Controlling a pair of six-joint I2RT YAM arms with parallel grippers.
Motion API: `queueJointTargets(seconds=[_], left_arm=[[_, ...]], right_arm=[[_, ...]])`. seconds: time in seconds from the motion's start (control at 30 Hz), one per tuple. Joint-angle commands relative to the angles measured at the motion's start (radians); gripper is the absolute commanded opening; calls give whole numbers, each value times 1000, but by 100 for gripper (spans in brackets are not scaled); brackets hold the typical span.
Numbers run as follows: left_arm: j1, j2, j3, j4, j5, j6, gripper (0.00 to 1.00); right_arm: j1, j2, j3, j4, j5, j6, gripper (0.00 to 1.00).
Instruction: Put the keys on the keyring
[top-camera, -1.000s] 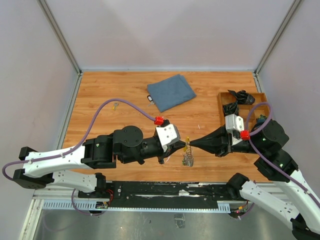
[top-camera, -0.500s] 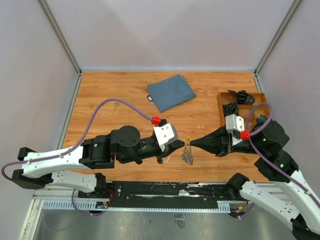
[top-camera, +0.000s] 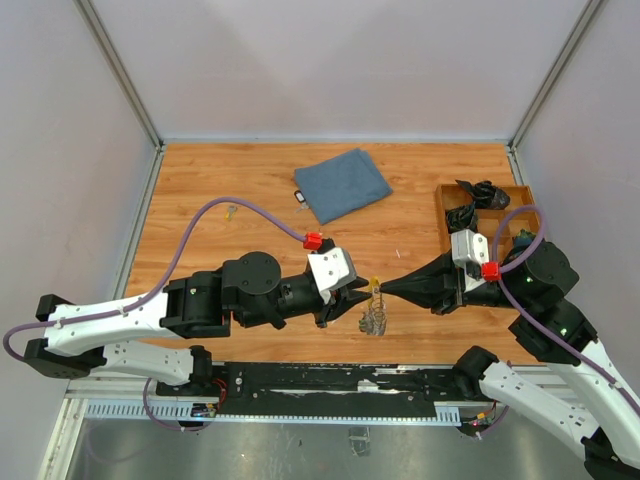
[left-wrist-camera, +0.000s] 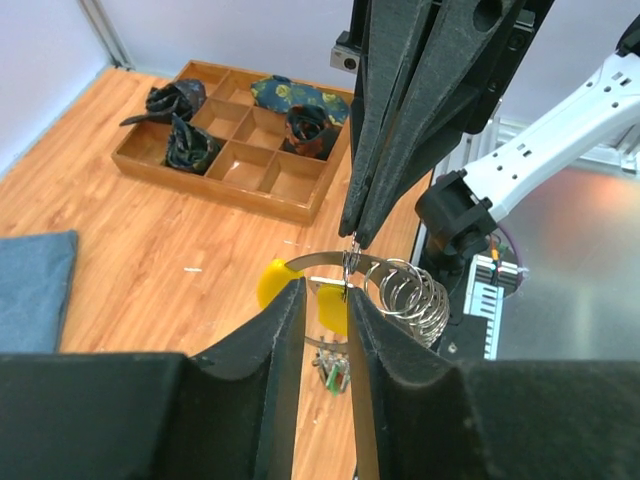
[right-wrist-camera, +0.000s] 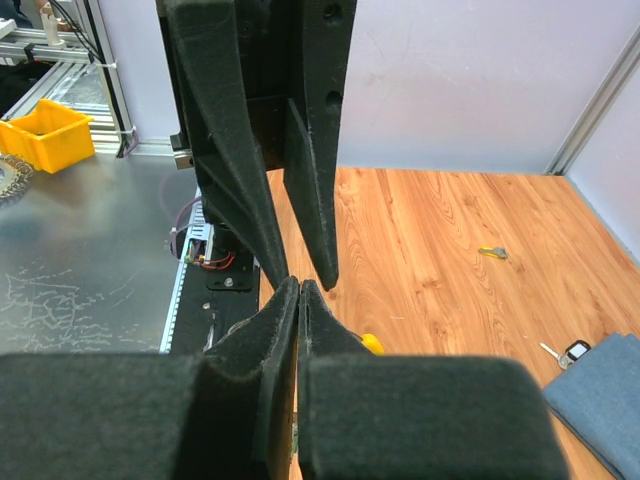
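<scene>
Right gripper (top-camera: 386, 291) is seen from above clamped on the keyring (top-camera: 375, 318) between the arms, apparently to steady its wire; from left wrist, left gripper is slightly open beside the ring's wire; from right wrist, fingers (right-wrist-camera: 270, 330) are pressed together, ring unseen.

Folded blue cloth (top-camera: 342, 184) on far-ctr of wood desk (top-camera: 250, 180); divided wooden tray (left-wrist-camera: 212, 190) at rt side w/ dark bundles (left-wrist-camera: 188, 143) in some compartments.
</scene>
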Motion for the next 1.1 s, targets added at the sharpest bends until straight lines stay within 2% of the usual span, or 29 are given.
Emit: queueJointTargets(seconds=[0.0,0.1,0.37,0.63,0.8,1.07], left_arm=[[-9,-6,-14,42,17,-6,32],[-9,-12,-23,58,25,-8,38],[-9,-32,-73,170,55,-23,38],[-9,-41,-98,234,75,-26,34],[-9,-40,-103,244,79,-27,25],[-9,-25,-103,242,79,-27,20]], right_arm=[[16,-10,25,44,4,-3,0],[17,-13,21,42,2,-3,0],[15,-13,19,41,-8,-3,0],[16,-14,24,28,-16,-9,0],[15,-17,26,28,-21,-7,0],[16,-20,28,32,-25,-4,0]])
